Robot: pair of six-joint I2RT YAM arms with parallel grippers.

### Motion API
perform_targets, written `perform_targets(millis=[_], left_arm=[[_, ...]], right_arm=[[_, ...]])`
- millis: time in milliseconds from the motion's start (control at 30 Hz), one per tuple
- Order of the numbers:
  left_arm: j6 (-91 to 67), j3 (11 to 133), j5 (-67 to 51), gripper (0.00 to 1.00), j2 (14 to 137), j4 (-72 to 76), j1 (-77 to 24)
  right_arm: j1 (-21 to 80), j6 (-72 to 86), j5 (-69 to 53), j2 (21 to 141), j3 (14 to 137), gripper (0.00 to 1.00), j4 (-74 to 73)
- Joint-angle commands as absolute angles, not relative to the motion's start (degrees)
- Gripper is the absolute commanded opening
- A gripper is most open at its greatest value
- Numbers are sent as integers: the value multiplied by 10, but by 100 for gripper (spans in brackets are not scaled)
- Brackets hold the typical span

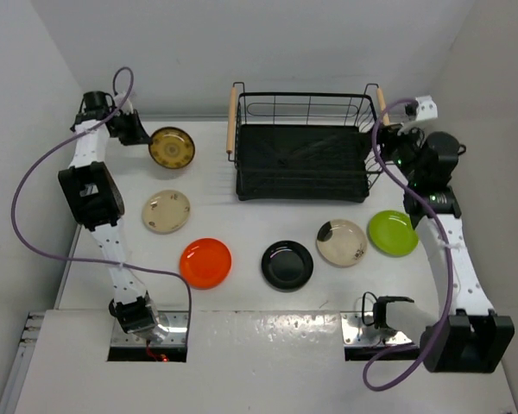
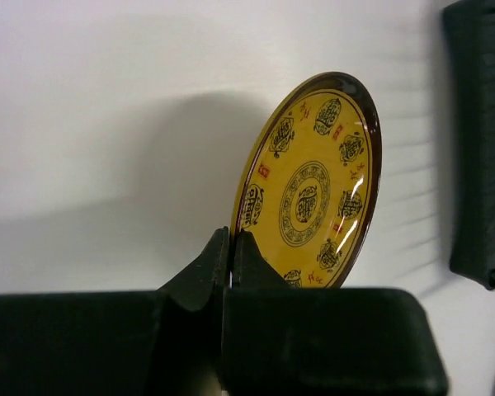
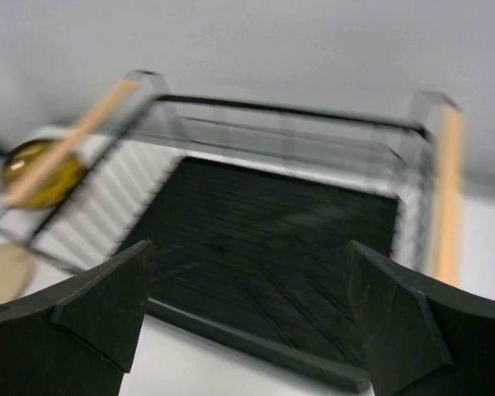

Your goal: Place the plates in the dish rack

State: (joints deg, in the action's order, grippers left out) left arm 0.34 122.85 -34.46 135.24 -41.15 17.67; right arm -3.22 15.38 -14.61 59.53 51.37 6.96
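The yellow-brown patterned plate (image 1: 172,147) is held up above the back left of the table, and my left gripper (image 1: 148,138) is at its left edge. In the left wrist view the left gripper (image 2: 231,241) is shut on the rim of this plate (image 2: 313,186), which stands tilted up. The black wire dish rack (image 1: 302,159) stands at the back centre and holds nothing. My right gripper (image 1: 387,148) hangs open at the rack's right end. In the right wrist view the right gripper (image 3: 252,289) faces the rack's dark base (image 3: 272,231). On the table lie the cream floral (image 1: 166,211), orange (image 1: 205,263), black (image 1: 287,265), beige (image 1: 341,242) and lime green (image 1: 393,233) plates.
The rack has a light wooden handle on the left (image 1: 232,121) and another on the right (image 1: 382,105). White walls close in the table at the back and sides. The arm bases sit at the near edge. The rack's dark side (image 2: 478,140) shows at the right of the left wrist view.
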Motion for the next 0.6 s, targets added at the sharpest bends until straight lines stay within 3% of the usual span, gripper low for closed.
perform_targets(millis=[0, 100, 200, 267, 300, 333, 367, 467, 567], left_arm=[[57, 1266, -375, 0, 1220, -396, 174], [78, 1260, -375, 0, 1157, -391, 164], [91, 1260, -364, 0, 1112, -391, 156], [112, 1280, -388, 0, 1065, -391, 148], [123, 1295, -402, 0, 1057, -417, 141], [142, 1316, -416, 0, 1057, -431, 134], [151, 1344, -442, 0, 1044, -444, 134], [196, 1354, -438, 0, 1024, -475, 83], [258, 1354, -400, 0, 1017, -535, 3]], right_arm=[[-26, 120, -407, 643, 628, 94, 68], [-5, 127, -525, 729, 726, 81, 47], [42, 117, -575, 798, 809, 51, 22], [70, 112, -584, 847, 857, 25, 21], [76, 112, -585, 859, 867, 33, 30], [83, 127, -584, 870, 873, 57, 38], [97, 137, -581, 900, 889, 75, 46], [123, 206, -583, 957, 922, 85, 154], [141, 247, -577, 1023, 987, 89, 185]])
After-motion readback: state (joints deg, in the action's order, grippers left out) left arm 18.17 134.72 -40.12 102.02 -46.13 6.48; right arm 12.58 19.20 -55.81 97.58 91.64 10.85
